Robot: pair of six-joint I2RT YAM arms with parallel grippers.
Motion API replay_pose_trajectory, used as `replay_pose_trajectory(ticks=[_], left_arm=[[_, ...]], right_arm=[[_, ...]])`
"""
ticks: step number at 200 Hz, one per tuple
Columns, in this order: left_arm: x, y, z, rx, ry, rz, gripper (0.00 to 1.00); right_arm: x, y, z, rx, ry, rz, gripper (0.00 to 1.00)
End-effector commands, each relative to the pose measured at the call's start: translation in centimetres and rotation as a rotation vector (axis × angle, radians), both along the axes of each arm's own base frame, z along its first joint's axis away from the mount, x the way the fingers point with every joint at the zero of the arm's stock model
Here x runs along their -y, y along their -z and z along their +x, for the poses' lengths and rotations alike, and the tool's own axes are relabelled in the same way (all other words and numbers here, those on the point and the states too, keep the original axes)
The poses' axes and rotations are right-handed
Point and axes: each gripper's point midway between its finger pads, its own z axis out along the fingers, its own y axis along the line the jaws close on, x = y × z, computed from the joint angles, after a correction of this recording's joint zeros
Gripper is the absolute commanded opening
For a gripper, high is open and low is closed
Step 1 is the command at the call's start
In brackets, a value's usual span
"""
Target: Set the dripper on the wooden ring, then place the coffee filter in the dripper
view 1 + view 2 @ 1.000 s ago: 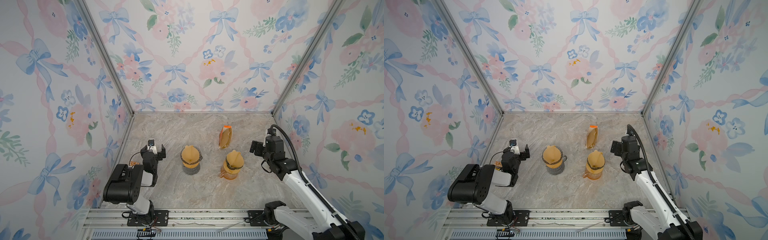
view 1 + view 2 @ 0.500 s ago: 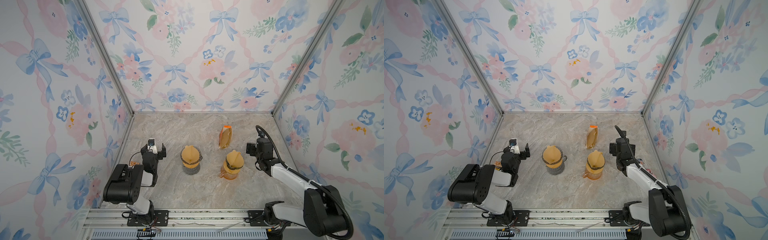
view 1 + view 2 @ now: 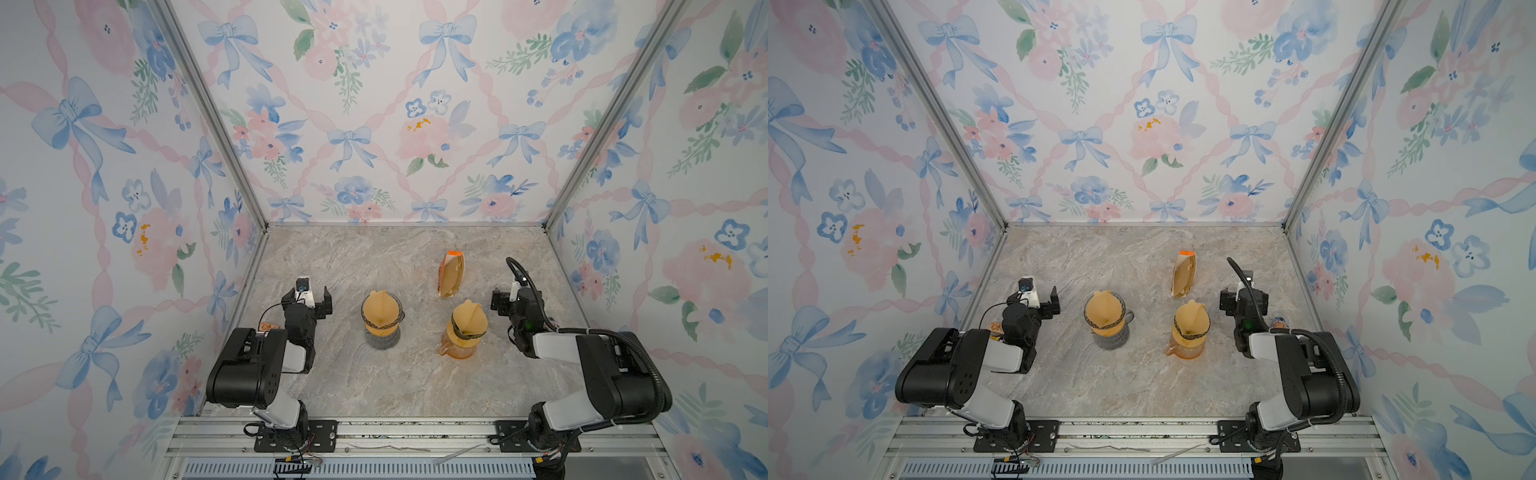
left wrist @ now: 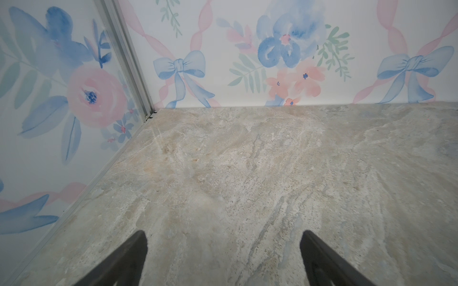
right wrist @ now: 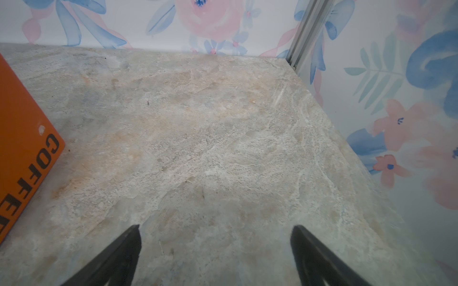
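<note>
Left pincer (image 4: pixel 223 234) and right pincer (image 5: pixel 216 227) stand wide, flanking 2 filter-lined drippers (image 3: pixel 381 316) (image 3: pixel 468 326).

Walls (image 3: pixel 374 124): you've got white with blue bows, pink ribbons, pink blooms.
Table (image 3: pixel 374 386): grey-beige marbling.
Filter pack (image 5: pixel 22 153): orange, black lettering (bold capitals).
Left filter (image 3: pixel 380 309): tan.
Right filter (image 3: pixel 469 318): tan.
Left carafe (image 3: pixel 382 340): smoky grey.
Right carafe (image 3: pixel 459 350): amber.

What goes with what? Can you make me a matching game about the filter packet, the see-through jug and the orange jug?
Things:
1. filter packet
2. see-through jug
3. orange jug

Places:
A. left of the middle
B. farthest back
C. right of the middle, in front of the packet

Pairs: 1-B, 2-A, 3-C
</note>
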Motion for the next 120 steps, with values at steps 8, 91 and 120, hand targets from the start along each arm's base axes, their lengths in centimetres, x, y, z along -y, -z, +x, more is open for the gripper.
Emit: replay_pose_trajectory(ticks=[8,91,120], left_arm=[[0.1,0.1,-0.2,0.005,0.007,-0.012,0.98],[0.1,0.1,-0.2,0.006,0.005,-0.01,0.98],[0.4,0.1,-0.2,0.004,0.023,-0.01,0.98]], right_arm=[[-1.4,-1.7,0.3,0.123,-0.096,0.049,0.96],[-0.5,-1.4,1.0,0.069,-0.033,0.035,0.96],[-2.3,-1.4,1.1,0.07,-0.182,0.09,0.96]])
